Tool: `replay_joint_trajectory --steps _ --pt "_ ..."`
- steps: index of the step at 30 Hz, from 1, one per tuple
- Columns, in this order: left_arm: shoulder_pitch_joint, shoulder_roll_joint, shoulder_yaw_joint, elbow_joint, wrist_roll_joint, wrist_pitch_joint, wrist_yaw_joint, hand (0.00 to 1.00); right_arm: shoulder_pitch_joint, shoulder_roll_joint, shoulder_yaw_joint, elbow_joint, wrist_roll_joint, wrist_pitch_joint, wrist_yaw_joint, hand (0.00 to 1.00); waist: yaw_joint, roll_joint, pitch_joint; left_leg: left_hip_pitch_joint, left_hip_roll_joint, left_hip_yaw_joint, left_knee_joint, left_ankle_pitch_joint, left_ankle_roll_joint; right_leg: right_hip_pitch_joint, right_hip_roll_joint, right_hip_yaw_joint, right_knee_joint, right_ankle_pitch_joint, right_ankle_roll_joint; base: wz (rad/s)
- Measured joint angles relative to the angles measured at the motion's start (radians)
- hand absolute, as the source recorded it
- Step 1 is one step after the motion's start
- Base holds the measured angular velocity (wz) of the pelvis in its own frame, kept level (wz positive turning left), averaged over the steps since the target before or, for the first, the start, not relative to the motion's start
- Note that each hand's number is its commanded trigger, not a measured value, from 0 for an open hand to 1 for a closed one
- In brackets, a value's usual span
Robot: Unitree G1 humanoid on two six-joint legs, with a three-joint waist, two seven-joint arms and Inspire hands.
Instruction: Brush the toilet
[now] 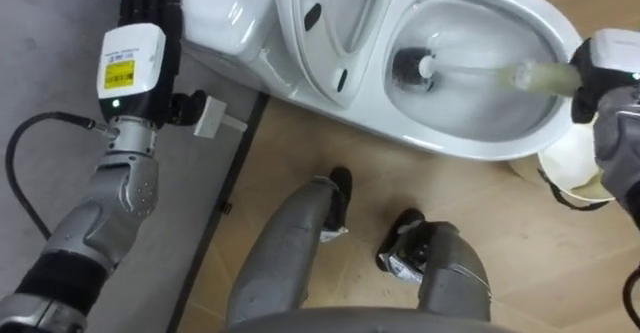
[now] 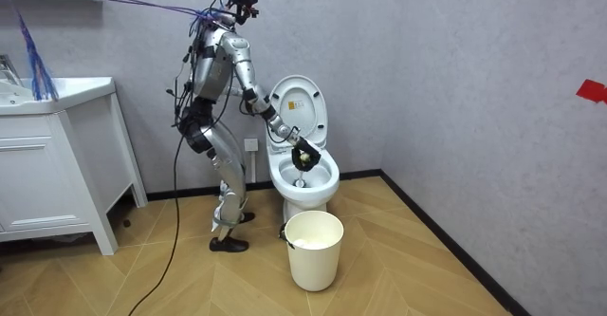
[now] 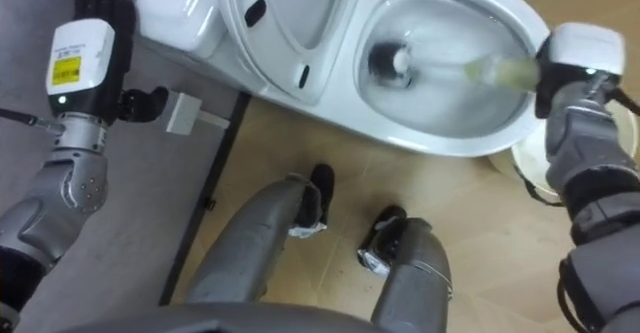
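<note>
The white toilet (image 1: 470, 145) stands with lid and seat up. My right hand (image 1: 605, 68) is over the bowl's right rim, shut on the pale handle of the toilet brush (image 1: 530, 76). The brush's dark head (image 1: 412, 68) is down in the bowl near the drain. In the room view I stand bent slightly before the toilet (image 2: 305, 185), my right hand (image 2: 303, 153) over the bowl. My left hand (image 1: 140, 63) is raised at the left beside the toilet's tank, fingers straight and holding nothing.
A white bucket (image 2: 313, 248) stands on the wooden floor in front of the toilet, just right of my feet (image 1: 572, 163). A small white wall fitting (image 1: 213, 116) sits beside my left hand. A white cabinet (image 2: 57, 164) is at the room view's left.
</note>
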Motion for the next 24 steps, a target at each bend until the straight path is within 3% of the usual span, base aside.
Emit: replay_joint_trajectory --steps 2,8,14,16,20,22,24 --pt "0.004 0.0 -0.002 0.001 -0.015 -0.002 0.004 0.0 0.033 -0.002 -0.002 -0.091 -0.052 0.036 0.023 1.0 -0.002 0.004 -0.0025 0.001 0.007 0.0 0.001 -0.001 -0.004 0.004 0.008 -0.001 -0.01 0.002 -0.003 0.0" --pt "0.023 0.001 -0.002 0.008 -0.061 -0.017 0.014 0.0 0.155 -0.002 -0.005 -0.292 -0.198 0.09 0.055 1.0 0.002 0.016 -0.0093 0.034 0.032 -0.008 -0.022 -0.01 -0.02 0.065 0.054 -0.018 -0.087 0.02 -0.01 -0.04" --pt "0.023 0.003 -0.004 0.022 -0.126 -0.038 0.035 0.0 0.127 -0.01 -0.003 -0.26 -0.154 0.1 0.059 1.0 0.006 0.014 -0.0086 0.035 0.032 -0.009 -0.03 -0.007 -0.026 0.067 0.06 -0.018 -0.102 0.023 -0.012 0.0" --pt "0.02 0.006 -0.016 0.022 -0.163 -0.041 0.042 0.0 0.083 -0.009 0.007 -0.171 -0.036 0.077 0.037 1.0 0.004 0.006 -0.0061 0.037 0.033 -0.006 -0.029 -0.006 -0.026 0.064 0.055 -0.015 -0.094 0.023 -0.012 0.0" --pt "0.018 0.018 -0.019 -0.005 -0.173 -0.036 0.064 0.0 0.003 -0.004 -0.017 0.036 0.314 -0.013 0.014 1.0 -0.015 -0.03 0.0111 0.023 0.015 0.001 -0.029 0.0 -0.021 0.03 0.028 -0.002 -0.05 0.007 -0.009 0.04" --pt "0.026 0.023 -0.006 -0.022 -0.167 -0.032 0.073 0.0 -0.03 -0.002 -0.076 0.087 0.454 -0.037 0.013 1.0 -0.029 -0.05 0.0181 0.014 0.004 0.006 -0.031 0.007 -0.017 0.005 0.008 0.005 -0.021 0.001 -0.009 0.08" --pt "0.028 0.023 0.001 -0.03 -0.164 -0.029 0.078 0.0 -0.07 -0.002 -0.13 0.117 0.55 -0.04 -0.006 1.0 -0.046 -0.068 0.0192 0.003 -0.004 0.013 -0.031 0.013 -0.013 -0.017 -0.001 0.016 -0.002 -0.003 -0.007 0.0"
